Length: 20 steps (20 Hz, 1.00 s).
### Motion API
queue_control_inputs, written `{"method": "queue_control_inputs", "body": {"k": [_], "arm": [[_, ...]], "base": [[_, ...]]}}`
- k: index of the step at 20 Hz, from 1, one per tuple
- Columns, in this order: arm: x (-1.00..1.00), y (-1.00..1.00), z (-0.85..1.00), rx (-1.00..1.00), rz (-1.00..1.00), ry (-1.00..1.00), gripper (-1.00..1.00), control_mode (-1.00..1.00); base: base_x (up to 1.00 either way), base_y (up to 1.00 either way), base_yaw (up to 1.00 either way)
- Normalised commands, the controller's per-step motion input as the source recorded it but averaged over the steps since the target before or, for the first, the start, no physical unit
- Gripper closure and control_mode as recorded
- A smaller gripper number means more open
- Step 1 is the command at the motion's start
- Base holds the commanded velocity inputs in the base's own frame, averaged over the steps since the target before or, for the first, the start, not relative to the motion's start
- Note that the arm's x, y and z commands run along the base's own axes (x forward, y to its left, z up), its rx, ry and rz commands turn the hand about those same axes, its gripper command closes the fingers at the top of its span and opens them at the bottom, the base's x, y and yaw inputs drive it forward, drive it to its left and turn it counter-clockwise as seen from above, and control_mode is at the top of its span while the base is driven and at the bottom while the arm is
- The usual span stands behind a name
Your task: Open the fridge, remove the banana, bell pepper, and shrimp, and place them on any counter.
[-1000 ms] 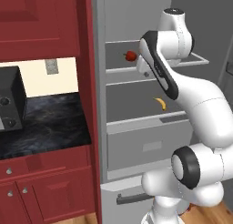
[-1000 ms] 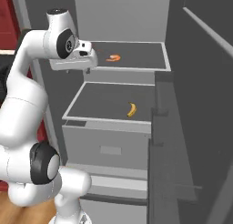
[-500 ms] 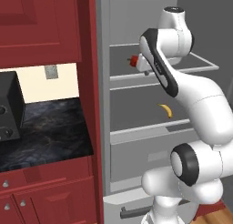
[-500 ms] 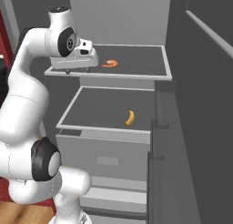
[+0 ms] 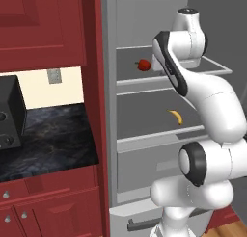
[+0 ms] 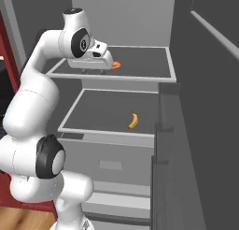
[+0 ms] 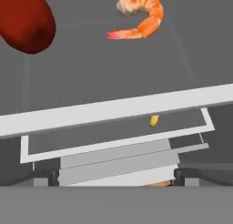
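Observation:
The fridge (image 5: 110, 135) stands open, its door (image 6: 205, 107) swung to the right. On the upper shelf lie the red bell pepper (image 5: 143, 64) and the orange curled shrimp (image 6: 115, 65). The yellow banana (image 5: 176, 116) rests on the shelf below, also in the right base view (image 6: 134, 120). My gripper (image 6: 92, 71) hangs open over the upper shelf, left of the shrimp, holding nothing. In the hand view the bell pepper (image 7: 25, 20) is at top left, the shrimp (image 7: 139, 16) at top centre, and the banana (image 7: 154, 120) peeks out below the shelf edge. My gripper (image 7: 116, 180) touches none of them.
The black marbled counter (image 5: 48, 139) lies left of the fridge on red cabinets, with a black microwave (image 5: 9, 115) at its far left. A red upper cabinet (image 5: 43, 24) hangs above. The fridge's lower drawer handle (image 5: 144, 225) is near the floor.
The whole picture has shifted as the base moved, bringing the fridge shelves closer. The hand stays over the upper shelf by the shrimp, jaws still open.

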Motion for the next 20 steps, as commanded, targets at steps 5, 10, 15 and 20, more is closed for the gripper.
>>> {"method": "queue_control_inputs", "body": {"k": [5,10,15,20], "arm": [[0.29,-0.1,0.0,0.03,-0.12,-0.01,-1.0,-1.0],[0.38,-0.2,-0.07,0.03,0.0,0.0,-1.0,-1.0],[0.49,-0.21,-0.04,0.03,0.0,0.0,-1.0,-1.0],[0.61,-0.19,-0.02,0.02,0.0,0.0,-1.0,-1.0]], "base": [[0.0,0.0,0.0],[0.0,0.0,0.0],[0.0,0.0,0.0],[0.0,0.0,0.0]]}}
